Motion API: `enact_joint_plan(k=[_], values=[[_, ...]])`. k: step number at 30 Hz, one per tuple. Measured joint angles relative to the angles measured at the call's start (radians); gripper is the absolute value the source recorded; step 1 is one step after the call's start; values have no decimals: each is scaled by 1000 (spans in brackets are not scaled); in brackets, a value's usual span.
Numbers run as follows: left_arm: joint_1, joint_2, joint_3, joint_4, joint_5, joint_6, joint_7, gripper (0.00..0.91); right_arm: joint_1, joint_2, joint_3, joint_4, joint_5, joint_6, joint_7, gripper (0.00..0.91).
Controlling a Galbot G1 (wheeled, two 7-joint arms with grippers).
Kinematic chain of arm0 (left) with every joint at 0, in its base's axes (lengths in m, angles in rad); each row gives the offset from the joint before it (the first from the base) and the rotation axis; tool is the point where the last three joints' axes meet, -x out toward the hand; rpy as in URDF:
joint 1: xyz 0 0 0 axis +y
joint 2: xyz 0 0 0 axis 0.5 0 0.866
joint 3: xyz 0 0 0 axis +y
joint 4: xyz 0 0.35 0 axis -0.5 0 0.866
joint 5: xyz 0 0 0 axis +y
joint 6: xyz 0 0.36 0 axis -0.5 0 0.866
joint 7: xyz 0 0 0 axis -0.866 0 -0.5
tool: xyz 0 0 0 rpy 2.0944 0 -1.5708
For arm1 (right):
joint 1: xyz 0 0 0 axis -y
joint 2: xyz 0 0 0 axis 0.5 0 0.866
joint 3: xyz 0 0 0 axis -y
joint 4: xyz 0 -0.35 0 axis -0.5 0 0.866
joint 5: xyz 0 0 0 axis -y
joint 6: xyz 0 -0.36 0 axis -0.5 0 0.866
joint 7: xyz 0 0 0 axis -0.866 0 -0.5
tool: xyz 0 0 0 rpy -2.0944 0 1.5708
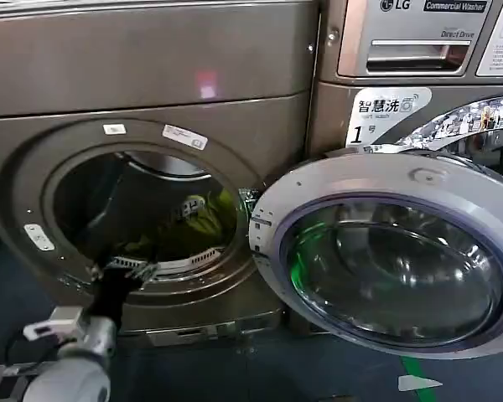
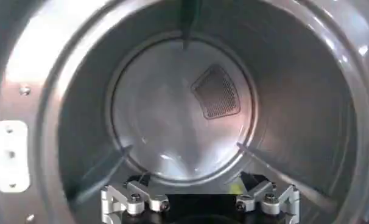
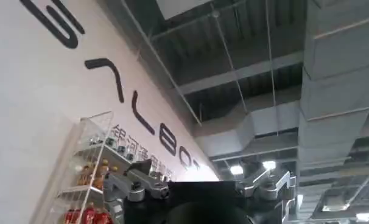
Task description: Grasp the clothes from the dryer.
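The dryer [image 1: 151, 67] is the bronze-grey machine on the left, and its round glass door [image 1: 394, 260] is swung open to the right. The clothes [image 1: 197, 219], a yellow-green bundle with a white-and-dark patch, lie low in the drum towards its right side. My left gripper [image 1: 127, 270] is at the porthole's lower rim, open, left of and below the clothes, holding nothing. In the left wrist view the left gripper [image 2: 196, 182] faces the drum's back wall [image 2: 178, 109], with a speck of the clothes [image 2: 233, 189] by one finger. My right gripper [image 3: 200, 182] is open and points up at a ceiling.
The open door takes up the space right of the porthole at gripper height. A silver LG machine [image 1: 419, 50] with a "1" sticker [image 1: 360, 126] stands behind it. Drum paddles [image 2: 99, 173] jut from the drum wall. Dark floor lies below.
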Motion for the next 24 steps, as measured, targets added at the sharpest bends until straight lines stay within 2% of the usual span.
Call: enact_joint_plan(k=[24], values=[[-758, -44, 171, 936, 85, -215, 20, 907, -2, 11, 16, 33, 21, 11, -21, 907]])
